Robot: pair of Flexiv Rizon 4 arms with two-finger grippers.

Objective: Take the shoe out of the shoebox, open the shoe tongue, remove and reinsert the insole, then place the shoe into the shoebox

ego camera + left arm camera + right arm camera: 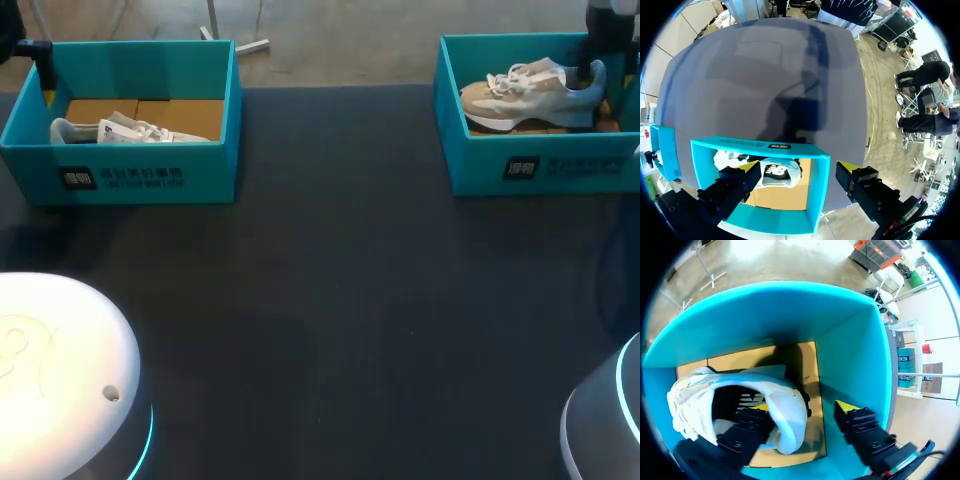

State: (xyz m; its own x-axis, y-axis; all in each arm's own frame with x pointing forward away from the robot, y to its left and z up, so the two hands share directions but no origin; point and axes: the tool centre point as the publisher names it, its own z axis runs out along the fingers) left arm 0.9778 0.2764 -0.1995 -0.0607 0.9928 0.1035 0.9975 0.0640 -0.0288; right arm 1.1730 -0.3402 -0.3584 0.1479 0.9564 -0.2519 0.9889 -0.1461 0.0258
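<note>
Two teal shoeboxes stand on the dark table (330,320), well apart. The left shoebox (150,175) and the right shoebox (560,170) each have a brown cardboard floor and each hold one shoe.

Right shoebox: the tan shoe (525,95) sits upright on its thick white sole, toe toward the table's middle. It has white laces, a pale blue heel and a dark lining. The right arm (605,30) comes down over the heel. The right jaws are open and straddle the heel: one finger (757,412) is inside the shoe's opening, the other finger (847,410) is outside, between the heel and the box wall and clear of the shoe — no grip.

Left shoebox: the white shoe (125,130) lies on the floor with a dark logo showing. The left jaws hang above it, spread wide and gripping nothing. One fingertip (747,167) is over the shoe, the other (847,167) is outside the box wall.
</note>
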